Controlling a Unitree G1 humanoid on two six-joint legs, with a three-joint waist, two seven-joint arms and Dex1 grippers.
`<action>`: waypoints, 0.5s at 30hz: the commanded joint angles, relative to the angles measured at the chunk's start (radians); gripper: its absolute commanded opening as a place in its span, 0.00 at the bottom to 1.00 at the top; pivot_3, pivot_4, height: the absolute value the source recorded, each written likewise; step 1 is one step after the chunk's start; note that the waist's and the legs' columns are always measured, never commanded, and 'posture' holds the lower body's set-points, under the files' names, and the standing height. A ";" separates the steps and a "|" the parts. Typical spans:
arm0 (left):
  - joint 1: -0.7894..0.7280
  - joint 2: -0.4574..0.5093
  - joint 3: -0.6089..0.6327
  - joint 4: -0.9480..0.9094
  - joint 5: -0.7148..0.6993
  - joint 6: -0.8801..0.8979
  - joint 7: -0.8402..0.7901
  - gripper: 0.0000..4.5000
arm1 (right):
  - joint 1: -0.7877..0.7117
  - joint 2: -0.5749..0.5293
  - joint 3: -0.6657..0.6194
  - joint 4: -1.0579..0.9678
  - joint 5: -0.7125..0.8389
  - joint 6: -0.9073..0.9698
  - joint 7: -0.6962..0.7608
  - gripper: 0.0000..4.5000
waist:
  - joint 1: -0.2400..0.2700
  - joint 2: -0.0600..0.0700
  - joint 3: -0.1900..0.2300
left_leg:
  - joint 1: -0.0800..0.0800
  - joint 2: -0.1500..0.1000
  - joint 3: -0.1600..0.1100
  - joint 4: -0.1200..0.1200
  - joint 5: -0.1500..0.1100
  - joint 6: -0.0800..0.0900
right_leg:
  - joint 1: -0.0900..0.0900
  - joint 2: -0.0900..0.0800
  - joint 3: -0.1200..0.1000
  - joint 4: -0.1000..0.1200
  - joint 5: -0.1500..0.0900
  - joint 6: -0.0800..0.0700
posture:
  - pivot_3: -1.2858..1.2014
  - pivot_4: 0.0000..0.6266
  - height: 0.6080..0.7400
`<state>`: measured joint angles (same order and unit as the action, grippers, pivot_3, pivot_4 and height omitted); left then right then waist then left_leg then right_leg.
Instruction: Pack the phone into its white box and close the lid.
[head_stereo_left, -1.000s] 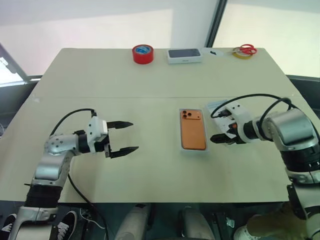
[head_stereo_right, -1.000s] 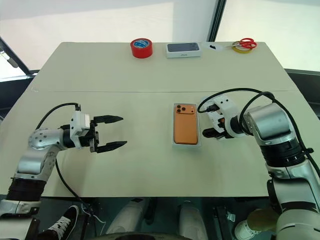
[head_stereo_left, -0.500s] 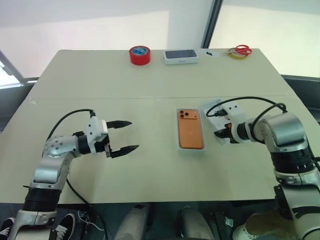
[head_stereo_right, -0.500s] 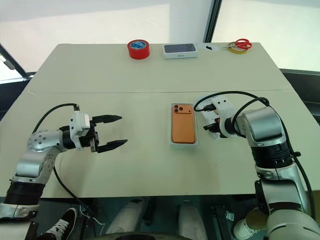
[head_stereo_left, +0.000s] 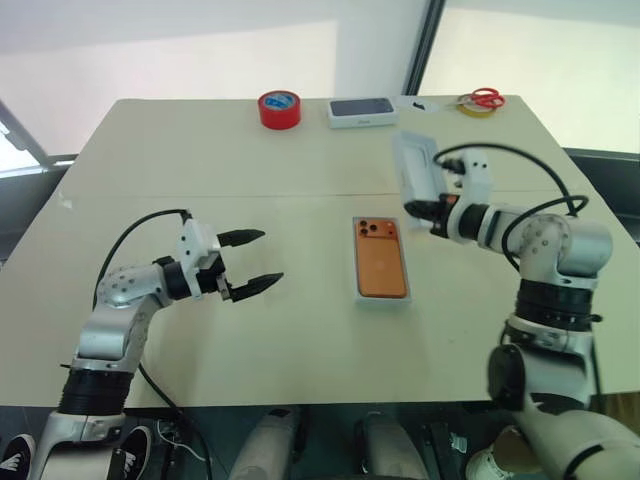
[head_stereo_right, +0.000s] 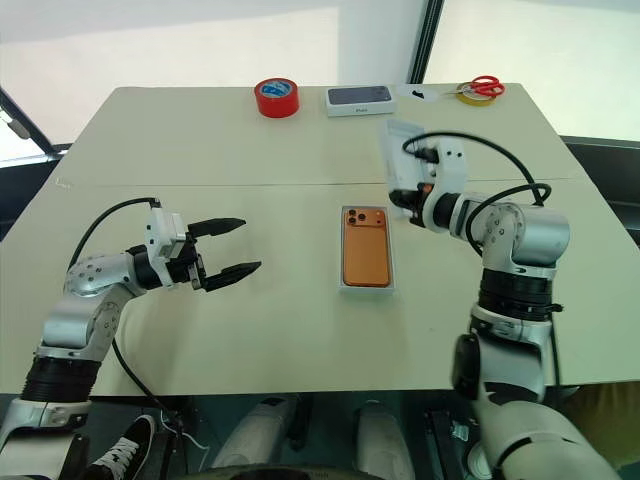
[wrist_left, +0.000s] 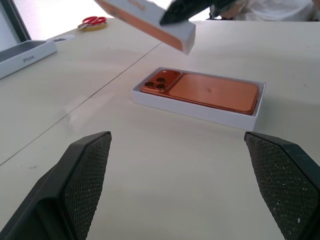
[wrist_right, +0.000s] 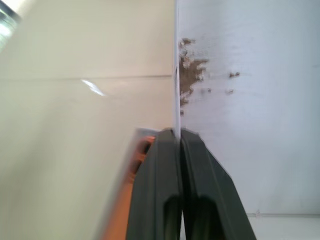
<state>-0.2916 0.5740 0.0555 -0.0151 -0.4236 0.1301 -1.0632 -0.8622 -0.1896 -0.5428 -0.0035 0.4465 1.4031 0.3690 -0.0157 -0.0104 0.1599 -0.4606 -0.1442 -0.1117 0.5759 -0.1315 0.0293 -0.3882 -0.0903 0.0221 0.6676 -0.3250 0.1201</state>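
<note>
The orange phone (head_stereo_left: 381, 260) lies camera side up inside the shallow white box (wrist_left: 200, 111) at the middle of the table. Just beyond the box's far right corner, the lid (head_stereo_left: 412, 172) hangs tilted in the air. My right gripper (head_stereo_left: 428, 208) is shut on one of its walls, and the right wrist view shows the fingers (wrist_right: 165, 175) pinching that thin white edge. The lid (wrist_left: 150, 25) also shows above the phone in the left wrist view. My left gripper (head_stereo_left: 268, 257) stands open left of the box, pointing toward it with nothing between its fingers.
At the table's far edge lie a red tape roll (head_stereo_left: 279, 108), a dark-topped white box (head_stereo_left: 363, 111) and red scissors (head_stereo_left: 486, 98) on a yellow tape roll (head_stereo_left: 478, 108). A seam (head_stereo_left: 250, 195) runs across the table.
My right gripper shut on the lid, which lay on the table right of the phone, and raised it up and away toward the far side. The left gripper barely moved.
</note>
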 joint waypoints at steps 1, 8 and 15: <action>-0.025 -0.017 0.011 -0.024 -0.020 0.024 0.033 1.00 | -0.092 0.205 -0.260 -0.104 0.137 0.181 -0.058 0.01 | -0.002 0.000 0.000 | 0.000 0.000 0.000 0.000 0.000 0.000 | 0.000 0.000 0.000 0.000 0.000 0.000 | 0.52 0.24 0.97; -0.023 -0.031 0.014 -0.058 -0.029 0.044 0.047 1.00 | 0.166 0.295 -0.111 -0.218 0.646 0.211 -0.237 0.01 | 0.003 0.001 0.000 | 0.000 0.000 0.000 -0.001 0.000 -0.003 | -0.001 0.000 0.001 0.001 0.000 -0.001 | 0.52 0.24 0.97; 0.000 -0.048 0.006 -0.087 -0.036 0.051 0.055 1.00 | 0.362 0.118 0.158 -0.166 1.229 0.121 -0.555 0.01 | -0.010 0.002 0.000 | 0.000 0.001 0.000 -0.001 0.000 -0.002 | -0.002 0.001 0.002 0.001 0.001 -0.002 | 0.52 0.24 0.97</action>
<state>-0.3036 0.5261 0.0538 -0.0625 -0.4460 0.1876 -1.0160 -0.5066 -0.0467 -0.4582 -0.1734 1.4929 1.5835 -0.0977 -0.0258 -0.0082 0.1595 -0.4603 -0.1434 -0.1113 0.5745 -0.1310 0.0278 -0.3900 -0.0897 0.0239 0.6688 -0.3243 0.1179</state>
